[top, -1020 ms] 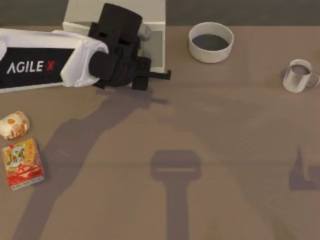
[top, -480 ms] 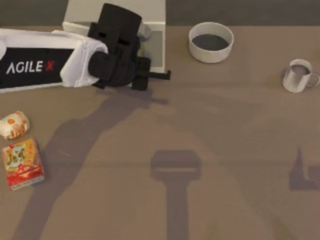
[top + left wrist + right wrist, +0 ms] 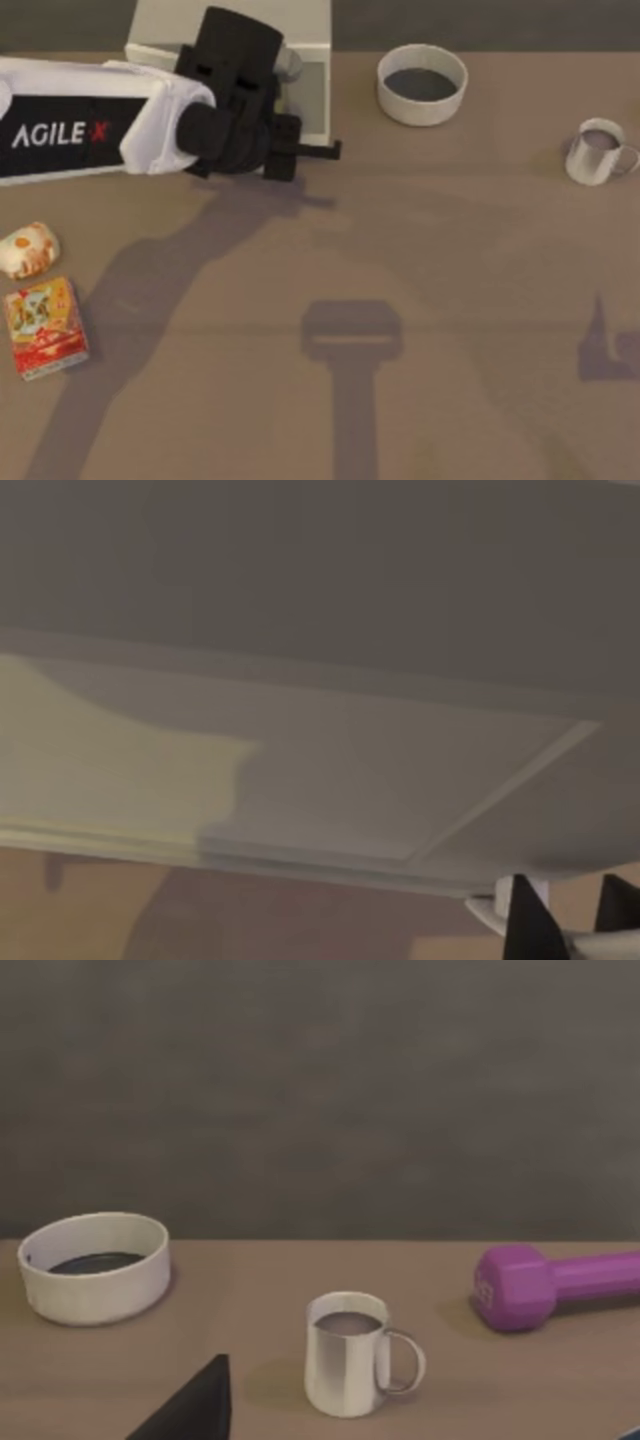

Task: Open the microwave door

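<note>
While the left gripper (image 3: 325, 150) sits right at the microwave's (image 3: 180, 25) front, its fingers (image 3: 527, 925) straddle the white handle (image 3: 500, 912), apparently clamped on it; the door (image 3: 330, 770) stretches away sideways from there. Farther right, the right arm stays out of view.

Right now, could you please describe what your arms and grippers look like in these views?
My left arm has a white shell with a black panel bearing white "AGILE X" lettering, the X in red. Its wrist is a blocky black housing, and the left gripper is black with slim straight fingers. Of my right arm, only a dark, pointed piece of the right gripper shows in the right wrist view. No cables are visible.
</note>
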`<move>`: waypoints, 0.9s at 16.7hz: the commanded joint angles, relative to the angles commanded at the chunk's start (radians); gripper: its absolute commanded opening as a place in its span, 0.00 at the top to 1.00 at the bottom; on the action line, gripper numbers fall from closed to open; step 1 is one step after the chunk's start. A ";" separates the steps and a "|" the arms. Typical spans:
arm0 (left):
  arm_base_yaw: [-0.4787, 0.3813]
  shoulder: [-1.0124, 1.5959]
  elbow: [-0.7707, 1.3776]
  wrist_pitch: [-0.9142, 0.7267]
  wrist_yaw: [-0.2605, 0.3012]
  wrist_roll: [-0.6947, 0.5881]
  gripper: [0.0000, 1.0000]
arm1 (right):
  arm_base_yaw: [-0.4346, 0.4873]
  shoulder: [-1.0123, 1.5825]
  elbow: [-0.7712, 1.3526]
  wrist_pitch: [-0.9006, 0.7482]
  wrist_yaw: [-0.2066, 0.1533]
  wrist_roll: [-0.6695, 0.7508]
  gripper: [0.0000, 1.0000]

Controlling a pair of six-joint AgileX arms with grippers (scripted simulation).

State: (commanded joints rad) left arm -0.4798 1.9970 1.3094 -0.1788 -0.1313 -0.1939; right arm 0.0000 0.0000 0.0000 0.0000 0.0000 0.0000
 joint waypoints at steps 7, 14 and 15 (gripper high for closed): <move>0.000 0.000 0.000 0.000 0.000 0.000 1.00 | 0.000 0.000 0.000 0.000 0.000 0.000 0.00; 0.009 -0.025 -0.032 0.016 0.036 0.037 1.00 | 0.000 0.000 0.000 0.000 0.000 0.000 0.00; 0.013 -0.032 -0.041 0.021 0.044 0.049 1.00 | 0.000 0.000 0.000 0.000 0.000 0.000 0.00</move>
State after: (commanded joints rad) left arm -0.4671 1.9652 1.2682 -0.1574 -0.0868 -0.1447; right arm 0.0000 0.0000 0.0000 0.0000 0.0000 0.0000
